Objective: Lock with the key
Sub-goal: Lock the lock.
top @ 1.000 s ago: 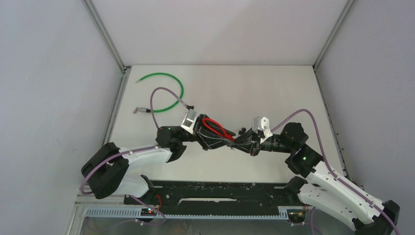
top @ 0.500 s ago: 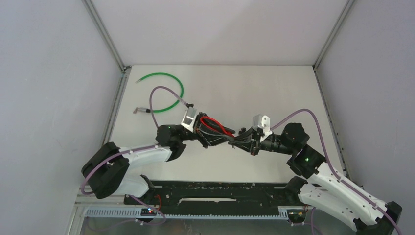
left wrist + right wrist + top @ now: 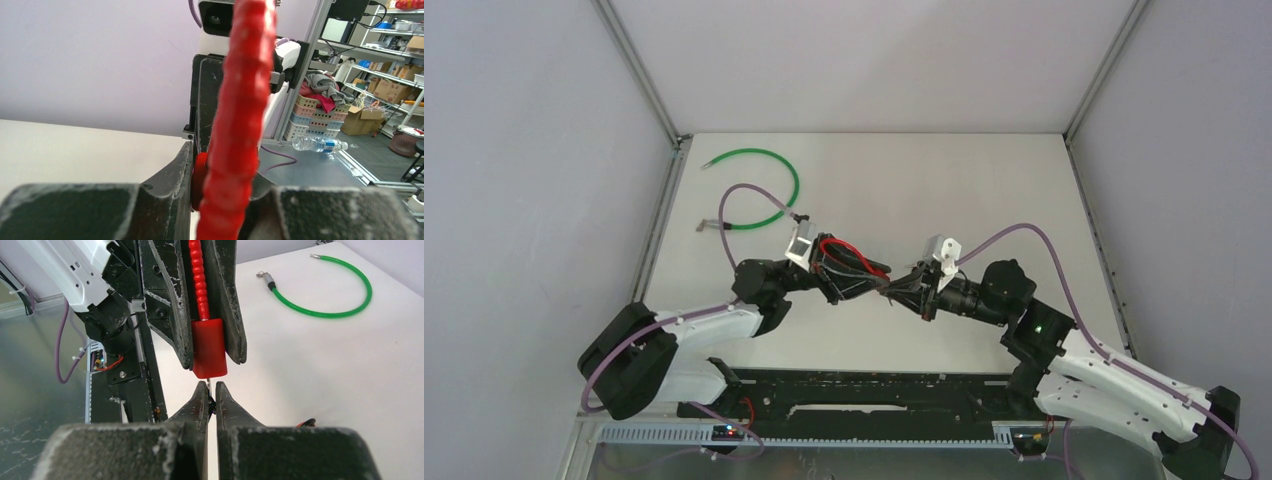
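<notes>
Item: red cable lock (image 3: pixel 209 347), grasped by left gripper (image 3: pixel 213 362) above the tabletop (image 3: pixel 325 390). Right gripper (image 3: pixel 210 390) clenched on key (image 3: pixel 209 384), tip at lock's end. Step: insertion. Next, probably: seat key fully, then turn.

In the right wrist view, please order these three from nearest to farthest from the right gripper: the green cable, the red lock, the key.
1. key: pinched in the right gripper, at the bottom centre.
2. red lock: just ahead of the fingertips, clamped in the left gripper.
3. green cable: far off on the table, at the upper right of the view.
</notes>
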Available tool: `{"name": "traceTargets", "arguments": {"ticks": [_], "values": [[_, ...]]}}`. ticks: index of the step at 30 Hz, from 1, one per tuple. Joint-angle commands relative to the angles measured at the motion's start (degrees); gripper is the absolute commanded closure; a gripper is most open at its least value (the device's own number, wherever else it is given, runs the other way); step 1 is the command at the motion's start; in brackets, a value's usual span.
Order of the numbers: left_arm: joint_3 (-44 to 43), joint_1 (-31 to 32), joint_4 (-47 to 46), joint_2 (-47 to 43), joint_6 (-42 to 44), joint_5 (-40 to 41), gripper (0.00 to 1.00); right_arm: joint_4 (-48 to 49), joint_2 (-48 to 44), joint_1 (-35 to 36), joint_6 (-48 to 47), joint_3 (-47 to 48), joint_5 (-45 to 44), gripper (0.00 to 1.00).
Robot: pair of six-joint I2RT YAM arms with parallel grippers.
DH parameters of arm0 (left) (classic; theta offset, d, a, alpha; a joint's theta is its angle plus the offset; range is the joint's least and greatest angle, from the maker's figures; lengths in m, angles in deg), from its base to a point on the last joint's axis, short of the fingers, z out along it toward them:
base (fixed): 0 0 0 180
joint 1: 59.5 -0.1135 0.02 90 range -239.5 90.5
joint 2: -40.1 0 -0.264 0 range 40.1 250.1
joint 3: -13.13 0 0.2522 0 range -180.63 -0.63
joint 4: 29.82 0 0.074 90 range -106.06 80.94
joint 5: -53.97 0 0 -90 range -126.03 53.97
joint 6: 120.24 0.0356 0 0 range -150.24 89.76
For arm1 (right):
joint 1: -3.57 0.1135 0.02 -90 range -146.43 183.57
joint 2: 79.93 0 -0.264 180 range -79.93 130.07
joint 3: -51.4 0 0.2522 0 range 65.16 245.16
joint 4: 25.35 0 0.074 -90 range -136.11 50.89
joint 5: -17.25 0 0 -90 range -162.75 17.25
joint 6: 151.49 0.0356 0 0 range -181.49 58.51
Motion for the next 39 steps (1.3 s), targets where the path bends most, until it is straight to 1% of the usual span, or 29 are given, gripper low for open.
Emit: {"name": "traceTargets", "arguments": {"ticks": [1, 6, 9, 10, 11, 13, 17, 19, 20, 22, 24, 25, 27, 30, 32, 34, 37, 39], "values": [[-0.3, -1.7, -9.4, -4.6, -2.1, 1.0, 1.0, -4.8, 0.3, -0.3, -1.8, -4.1, -6.6, 1.0], [-1.6, -1.7, -9.6, -4.2, -2.1, 0.9, 1.0, -6.4, 2.2, 2.7, -6.2, -4.2, 0.8, 1.0], [-1.7, -1.8, -9.6, -3.8, -1.6, 1.3, 1.0, -4.8, 1.3, 4.4, -5.2, -4.2, 4.7, 1.0], [-1.6, -1.8, -9.6, -3.6, -1.6, 1.5, 1.0, -4.4, 0.8, 5.0, -4.2, -4.2, 3.9, 1.0], [-1.5, -1.8, -9.6, -3.5, -1.6, 1.6, 1.0, -3.4, 0.3, 5.9, -3.1, -4.2, 1.8, 1.0], [-1.3, -1.8, -9.6, -3.3, -1.6, 1.8, 1.0, -1.9, -0.5, 8.0, -0.6, -4.2, -6.6, 1.0], [-0.7, -1.8, -9.6, -3.9, -1.3, 2.0, 1.0, -1.6, -0.4, 12.1, 3.7, -4.2, -33.0, 1.0], [-0.7, -1.8, -9.6, -4.1, -1.2, 1.9, 1.0, -1.5, -0.4, 12.6, 4.9, -4.2, -39.0, 1.0], [-0.7, -1.8, -9.6, -4.2, -1.2, 1.8, 1.0, -1.2, -0.5, 12.7, 5.1, -4.2, -38.7, 1.0], [-0.9, -1.8, -9.6, -4.2, -1.2, 1.4, 1.0, -0.5, -1.0, 12.7, 3.8, -4.2, -32.8, 1.0], [-1.3, -1.8, -9.7, -4.0, -1.5, 0.2, 1.0, 0.0, -1.8, 12.7, 0.8, -4.2, -21.0, 1.0], [-1.6, -1.8, -9.6, -3.9, -1.9, -0.7, 1.0, 0.2, -2.3, 12.7, -0.4, -4.2, -12.8, 1.0], [-2.3, -1.8, -9.7, -3.9, -2.0, -2.8, 1.0, 3.2, -3.6, 12.7, -1.0, -4.7, -0.5, 1.0], [-2.8, -1.7, -9.7, -4.3, -2.2, -5.6, 1.0, 8.8, -4.5, 12.2, 0.5, -6.3, 12.9, 1.0], [-2.8, -1.7, -9.8, -4.9, -2.2, -6.8, 1.0, 11.8, -4.2, 11.6, 2.0, -6.7, 19.0, 1.0], [-2.8, -1.6, -9.8, -5.2, -2.3, -7.8, 1.0, 14.0, -3.9, 11.1, 3.5, -7.0, 22.3, 1.0], [-2.8, -1.3, -9.8, -5.6, -2.1, -9.1, 1.0, 18.8, -3.6, 9.6, 6.6, -8.5, 24.8, 1.0], [-2.9, -1.1, -9.8, -5.8, -1.9, -9.8, 1.0, 21.0, -3.6, 8.5, 8.4, -9.2, 24.0, 1.0]]}}
